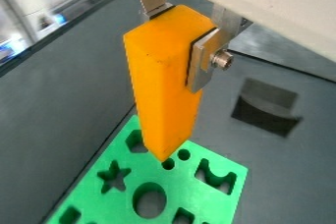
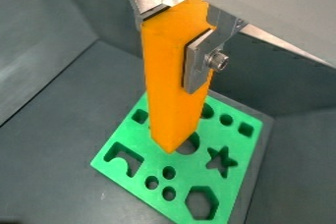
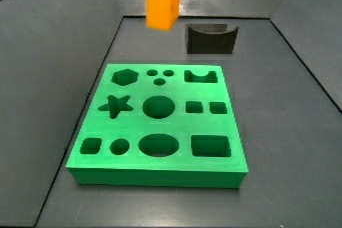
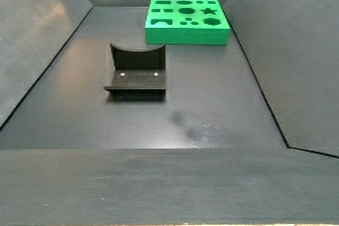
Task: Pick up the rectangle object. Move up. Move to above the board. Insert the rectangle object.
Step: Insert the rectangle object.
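— Where's the job at right now?

— The end effector (image 1: 184, 33) is clenched on the rectangle object (image 1: 165, 81), its silver plates pressed to two opposite faces near the top. The block hangs upright, clear of everything, over the board (image 2: 125, 141). I'd call this the third step: it's lifted and carried across, not yet inserted.

— So it's lined up?

— Hard to say. In both wrist views the lower end hangs above the middle of the board, near the big round hole (image 1: 151, 202) and the small ones. A side view shows only the orange block's lower part (image 3: 163, 0), coming in from the top of the picture over the far edge of the green slab (image 3: 94, 122), so depth is tricky. The square cut-outs (image 3: 194, 107) look like the candidates for a square section, but I can't tell which one fits.

— What does the next move need, then?

— Centre the block over the right square hole, keep it plumb and its faces parallel to the hole's sides, then lower it straight.

— Much room to work in?

— Plenty. The fixture (image 4: 137, 71) stands on the floor well apart from the board, and the dark sloping walls (image 4: 47, 32) stay clear of it. The tight margin is at the hole's rim; a corner catching there could tilt the block in the grip.
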